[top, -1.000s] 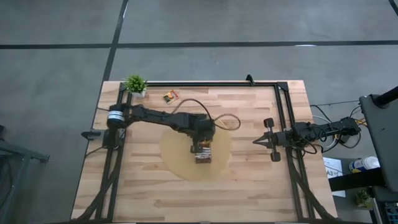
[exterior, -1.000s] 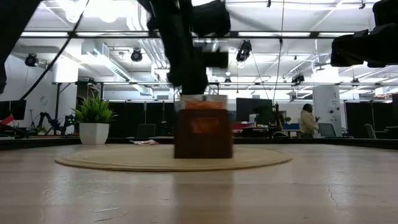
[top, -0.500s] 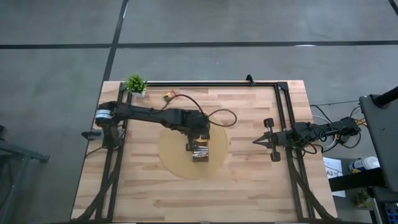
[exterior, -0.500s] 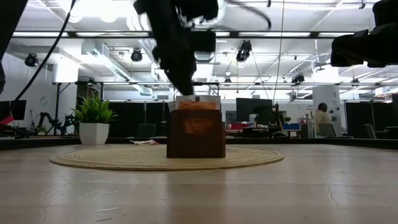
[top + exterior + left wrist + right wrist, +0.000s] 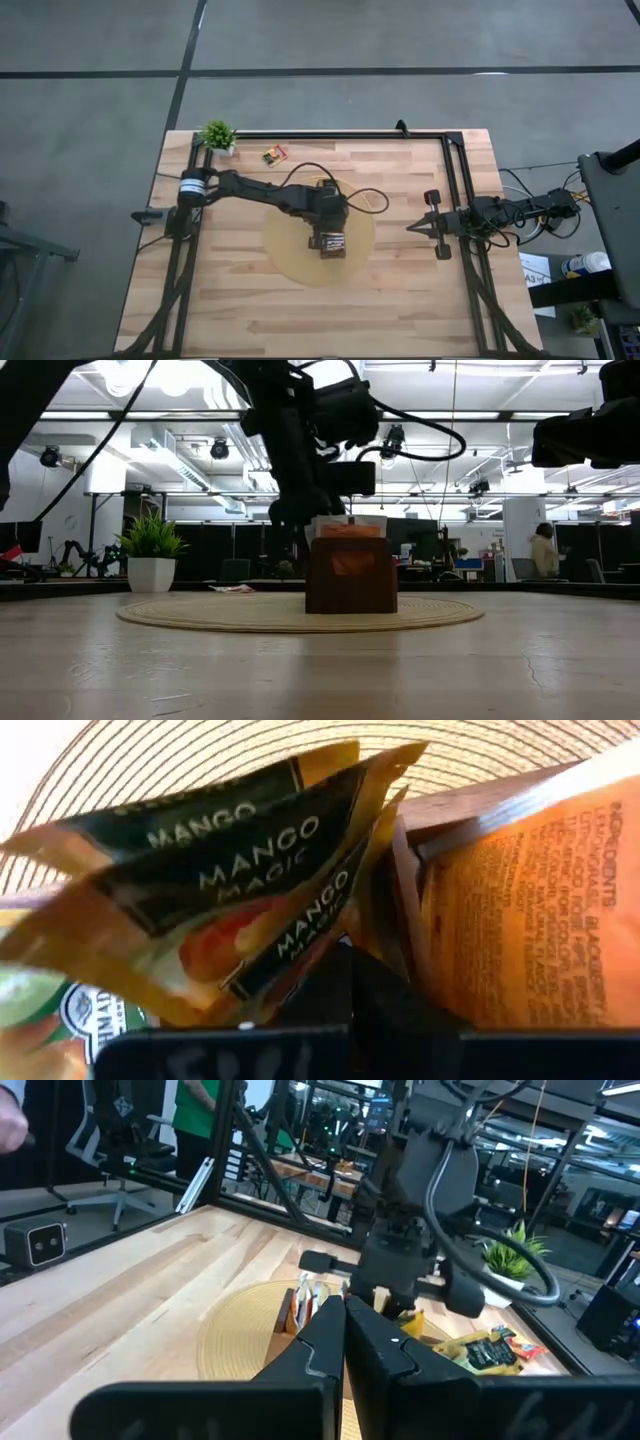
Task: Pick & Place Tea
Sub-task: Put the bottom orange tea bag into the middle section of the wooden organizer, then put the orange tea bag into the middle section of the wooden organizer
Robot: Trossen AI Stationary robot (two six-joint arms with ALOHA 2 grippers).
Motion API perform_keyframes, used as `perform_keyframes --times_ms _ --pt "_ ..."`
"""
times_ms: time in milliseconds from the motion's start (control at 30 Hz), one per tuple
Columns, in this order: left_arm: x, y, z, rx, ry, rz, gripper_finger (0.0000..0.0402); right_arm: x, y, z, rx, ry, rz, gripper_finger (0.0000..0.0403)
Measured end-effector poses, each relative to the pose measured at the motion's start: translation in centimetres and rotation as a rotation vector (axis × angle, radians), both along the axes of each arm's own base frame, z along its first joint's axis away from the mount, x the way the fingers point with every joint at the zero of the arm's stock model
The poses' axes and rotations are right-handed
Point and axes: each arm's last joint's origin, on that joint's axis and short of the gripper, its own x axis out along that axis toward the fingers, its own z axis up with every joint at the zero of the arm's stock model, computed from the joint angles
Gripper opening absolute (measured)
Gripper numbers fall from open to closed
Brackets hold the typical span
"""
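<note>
High view: the left gripper (image 5: 328, 232) sits directly over the brown box (image 5: 333, 243) on the round woven mat (image 5: 290, 262). Compared with 1 second ago, the box and mat lie slightly farther toward the right side of the table (image 5: 420, 300), and the left arm's elbow has swung back, so the assembly has been dragged sideways while the gripper works inside the box.

Left wrist view: the fingers are pressed together at the box mouth, next to several dark green-and-yellow tea sachets (image 5: 250, 890) and an orange sachet (image 5: 540, 910). Whether a sachet is pinched cannot be determined. Judgement: an insertion step is in progress, and box drift may disturb placement.

Low view: the left arm descends steeply, wrist pointing down, onto the box top, where sachets protrude above the rim (image 5: 347, 526).

More sachets (image 5: 274, 154) remain loose near the potted plant (image 5: 217, 134) at the table's far edge.

The right gripper (image 5: 412, 227) waits, jaws together, at the right edge, well apart from the mat.
</note>
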Motion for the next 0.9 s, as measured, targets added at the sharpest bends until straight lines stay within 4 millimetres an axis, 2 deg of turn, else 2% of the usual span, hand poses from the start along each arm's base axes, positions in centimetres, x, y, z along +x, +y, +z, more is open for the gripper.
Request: perform_keyframes --times_ms 67,167,333,500,567,767,833,900 --pt "0.3 0.0 -1.0 0.001 0.032 -0.007 0.0000 0.0 0.0 0.0 0.000 0.000 0.000 0.0008" --pt "0.4 0.0 -0.9 0.005 0.057 -0.009 0.0000 0.0 0.0 0.0 0.000 0.001 0.000 0.0009" --pt "-0.6 -0.1 1.8 -0.002 0.082 0.004 0.0000 0.0 0.0 0.0 0.000 0.000 0.000 0.0009" --pt "-2.1 -0.2 7.4 -0.016 0.034 0.049 0.0000 0.0 0.0 0.0 0.000 0.001 0.000 0.0008" --pt "-2.6 -0.3 8.8 -0.019 0.018 0.063 0.0000 0.0 0.0 0.0 0.000 0.000 0.000 0.0009" --pt "-3.5 -0.6 10.8 -0.015 -0.026 0.074 0.0000 0.0 0.0 0.0 0.000 0.000 0.000 0.0009" --pt "-3.5 -0.5 10.9 -0.005 -0.021 0.080 0.0000 0.0 0.0 0.0 0.000 0.000 0.000 0.0009" --pt "-3.7 -0.5 10.1 0.024 0.042 0.078 0.0000 0.0 0.0 0.0 0.000 0.000 0.000 0.0008"
